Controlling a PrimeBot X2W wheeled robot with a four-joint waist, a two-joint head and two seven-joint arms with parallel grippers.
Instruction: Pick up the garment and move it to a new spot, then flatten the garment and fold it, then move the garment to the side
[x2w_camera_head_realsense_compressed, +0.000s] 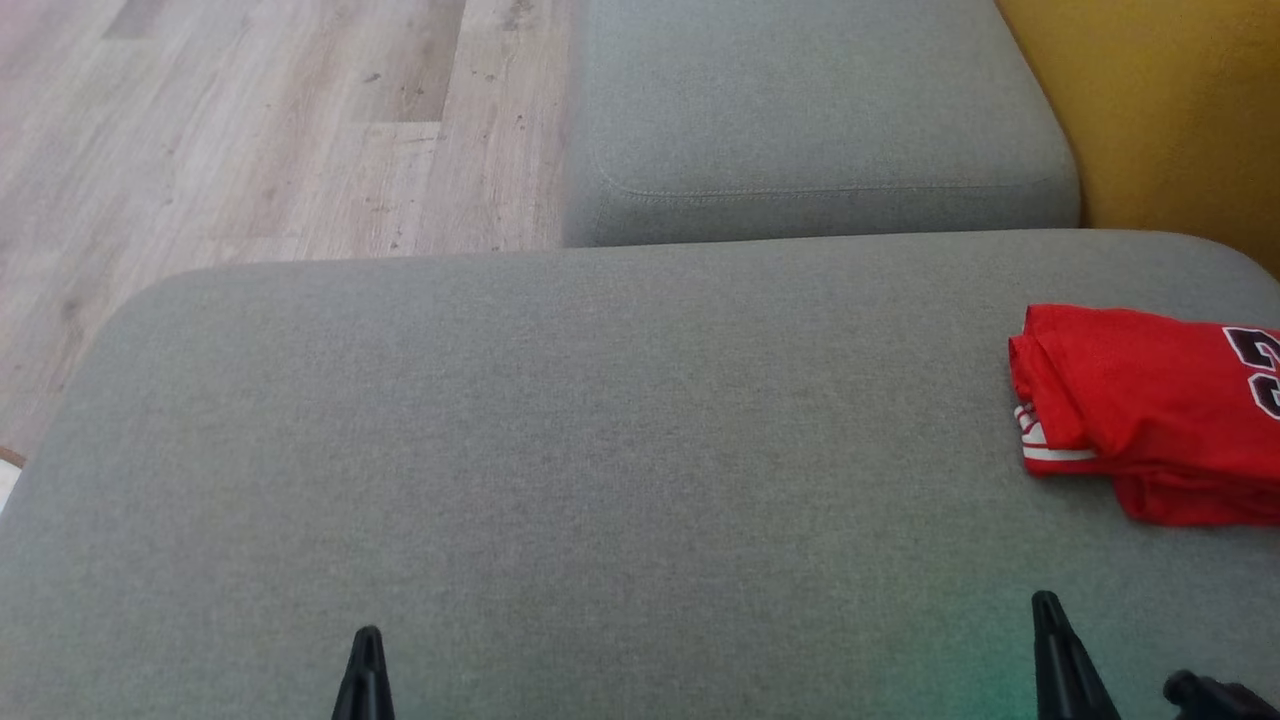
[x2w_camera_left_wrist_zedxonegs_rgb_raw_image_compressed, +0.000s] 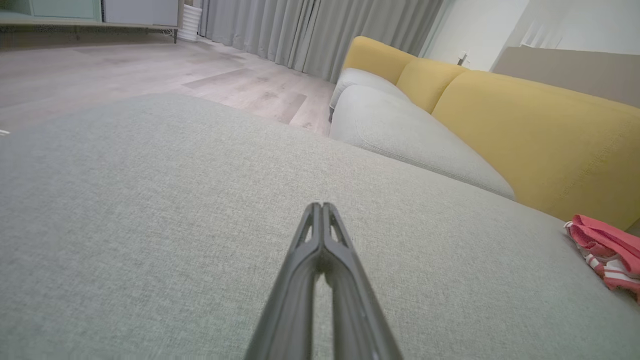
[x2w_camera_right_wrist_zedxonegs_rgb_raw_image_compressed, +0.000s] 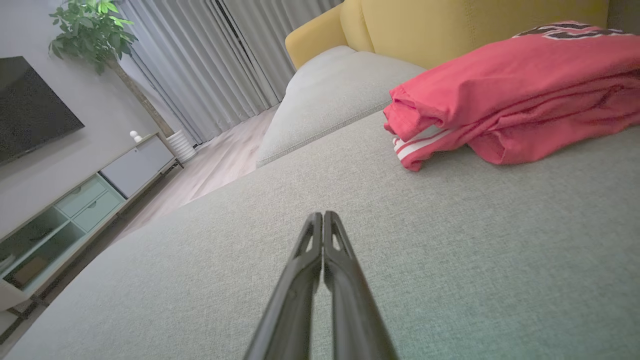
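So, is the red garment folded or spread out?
Folded. The red garment lies as a compact stack of layers on the grey cushion, edges doubled over.

Black, white-edged numerals on the red garment run off frame, not fully readable.

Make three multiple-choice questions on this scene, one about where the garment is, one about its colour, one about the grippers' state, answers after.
1. Where does the garment lie?
A. on the floor
B. on the grey cushion, right side
C. over the yellow backrest
2. Its colour?
A. red
B. blue
C. green
3. The left gripper and right gripper are:
A. both open
B. both gripping cloth
C. both shut, empty
Answers: B, it rests at the head view's right edge; A, red cloth with white stripes; C, fingers pressed together, nothing between.
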